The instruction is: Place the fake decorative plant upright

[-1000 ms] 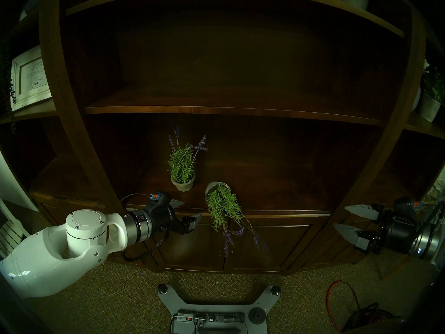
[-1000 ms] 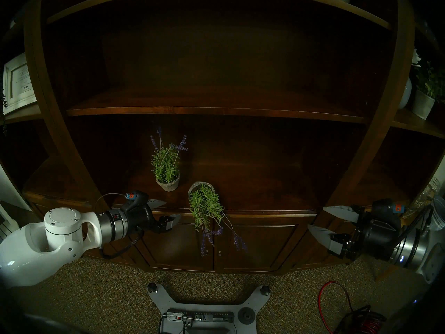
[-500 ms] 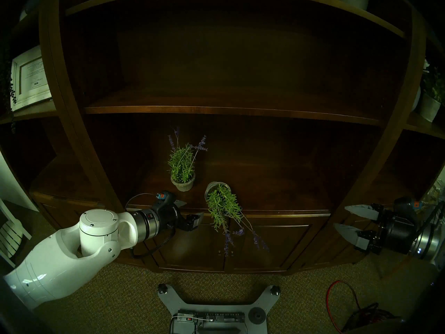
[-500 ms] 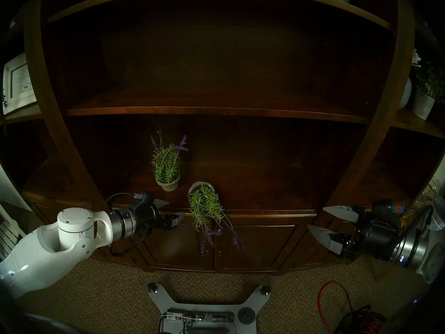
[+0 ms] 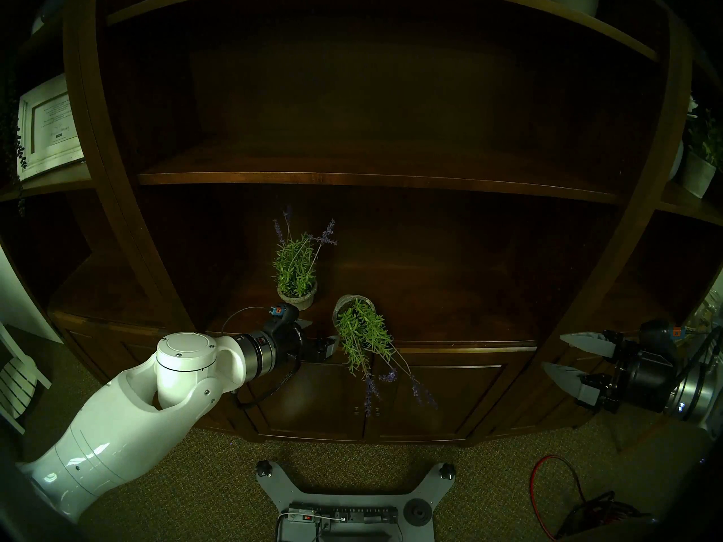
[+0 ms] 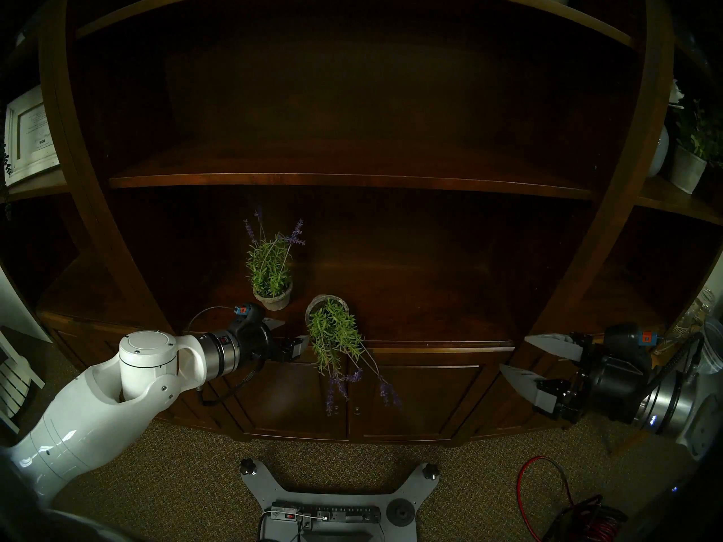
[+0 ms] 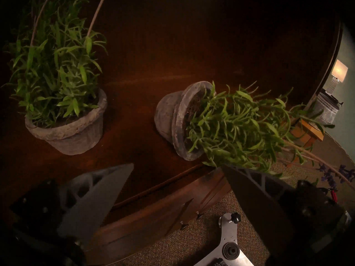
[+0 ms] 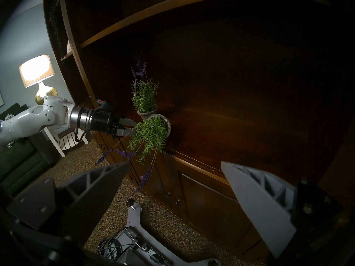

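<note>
The fake plant [image 5: 364, 336] lies tipped on the lower shelf, its grey pot [image 5: 349, 303] on its side and its green leaves and purple flower stems hanging over the front edge. It also shows in the other views [image 6: 334, 334] [image 7: 234, 125] [image 8: 151, 133]. My left gripper [image 5: 322, 332] [image 6: 294, 330] [image 7: 176, 165] is open just left of the leaves at the shelf edge, with nothing between its fingers. One fingertip [image 7: 228, 173] is right beside the leaves. My right gripper [image 5: 552, 352] [image 6: 513, 352] [image 8: 174, 163] hangs open far to the right, apart from everything.
A second plant [image 5: 296, 271] [image 7: 57, 77] stands upright in its grey pot just behind and left of the left gripper. A shelf board [image 5: 352, 177] runs above. Cabinet doors [image 5: 321, 396] are below, and the robot base [image 5: 344, 502] and a red cable [image 5: 547, 486] lie on the carpet.
My left arm has swung right and forward, bringing its open gripper from well left of the tipped plant to right beside its leaves. The right arm and both plants have not moved.
</note>
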You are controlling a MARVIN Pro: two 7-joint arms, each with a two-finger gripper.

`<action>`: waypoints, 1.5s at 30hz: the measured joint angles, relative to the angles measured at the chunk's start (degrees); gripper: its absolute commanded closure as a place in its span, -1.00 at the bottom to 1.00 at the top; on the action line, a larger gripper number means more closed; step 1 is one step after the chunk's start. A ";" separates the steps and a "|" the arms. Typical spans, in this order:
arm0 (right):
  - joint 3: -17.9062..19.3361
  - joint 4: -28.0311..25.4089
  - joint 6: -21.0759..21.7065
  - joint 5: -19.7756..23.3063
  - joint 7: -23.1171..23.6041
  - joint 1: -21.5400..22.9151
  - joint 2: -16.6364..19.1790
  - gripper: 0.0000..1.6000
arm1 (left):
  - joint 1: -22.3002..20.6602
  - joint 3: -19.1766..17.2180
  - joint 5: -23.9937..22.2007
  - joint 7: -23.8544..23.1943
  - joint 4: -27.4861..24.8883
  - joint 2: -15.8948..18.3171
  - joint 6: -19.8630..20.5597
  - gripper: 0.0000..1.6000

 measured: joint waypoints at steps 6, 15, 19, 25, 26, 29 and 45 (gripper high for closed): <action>0.00 0.00 0.00 0.00 0.00 0.00 0.00 -1.00 | -2.76 0.67 2.48 -0.57 3.15 -3.81 1.69 -1.00; 0.00 0.00 0.00 0.01 0.00 -0.01 0.00 -1.00 | -7.14 1.63 6.58 -1.75 7.91 -9.72 4.15 -1.00; 0.00 0.00 0.00 0.01 0.00 -0.01 0.00 -1.00 | -8.96 2.27 8.50 -2.33 9.99 -12.25 5.18 -1.00; 0.00 0.00 0.00 0.01 0.00 -0.01 0.00 -1.00 | -11.48 3.03 10.97 -3.57 13.02 -15.42 6.56 -1.00; 0.00 0.00 0.00 0.01 0.00 -0.01 0.00 -1.00 | -11.97 3.14 11.46 -3.87 13.59 -16.00 6.82 -1.00; 0.00 0.00 0.00 0.01 0.00 -0.02 0.00 -1.00 | -13.52 3.45 12.79 -4.89 15.39 -17.51 7.62 -1.00; 0.01 0.00 0.00 0.01 0.00 -0.02 0.00 -1.00 | -20.32 5.59 18.09 -10.11 21.36 -22.52 10.17 -1.00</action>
